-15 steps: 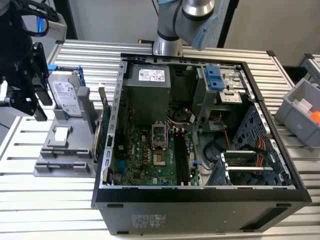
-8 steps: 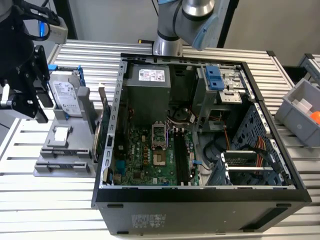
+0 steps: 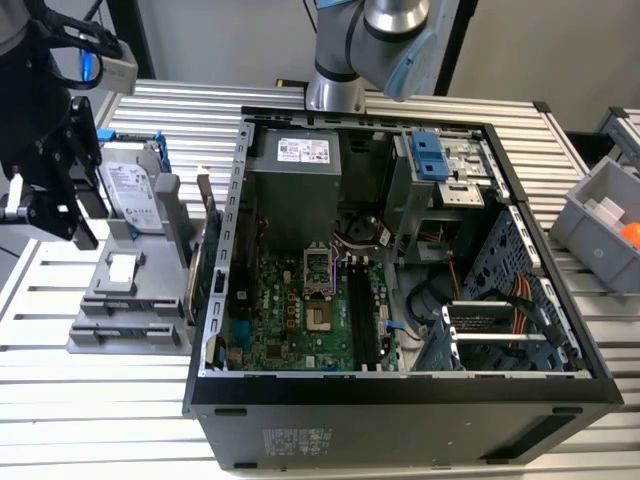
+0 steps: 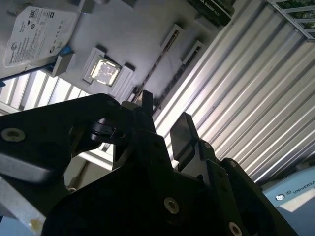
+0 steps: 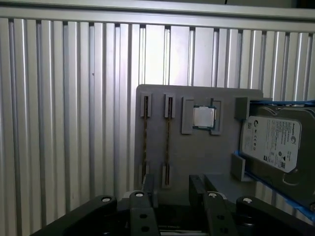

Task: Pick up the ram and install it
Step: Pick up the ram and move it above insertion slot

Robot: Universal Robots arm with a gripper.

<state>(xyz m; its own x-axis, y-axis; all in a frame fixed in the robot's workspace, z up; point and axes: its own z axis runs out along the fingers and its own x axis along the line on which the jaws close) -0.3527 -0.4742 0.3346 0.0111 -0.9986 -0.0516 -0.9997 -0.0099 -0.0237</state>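
Hovering over the tray [image 3: 115, 325] at the exterior view's left, gripper [image 5: 172, 183] spread open and empty; ram [image 5: 167, 140] sits in its tray slots; pickup and install both left, I reckon.

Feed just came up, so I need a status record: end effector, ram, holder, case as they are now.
end effector: open, empty, above the holder by the ram
ram: two sticks, on edge in holder slots
holder: also bears cpu and drive
case: open; its memory slots look empty
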